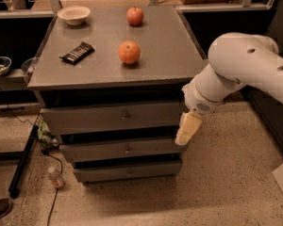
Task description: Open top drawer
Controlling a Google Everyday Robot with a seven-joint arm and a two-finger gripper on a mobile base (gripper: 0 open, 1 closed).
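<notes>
The top drawer (89, 119) is the widest grey front just under the cabinet top, with a small round knob (125, 117) at its centre, and it looks pushed in. My gripper (187, 129), cream-coloured on the end of the white arm (240, 67), hangs pointing down at the cabinet's right front corner. It sits by the right end of the top drawer, level with the gap above the middle drawer (118, 149), and well right of the knob.
On the grey cabinet top (165, 55) lie an apple, an orange, a white bowl (74, 14) and a dark snack bar (77, 52). The bottom drawer (127, 172) is narrowest. A small bottle (55, 177), cables and a black stand leg (22, 161) lie on the floor at left.
</notes>
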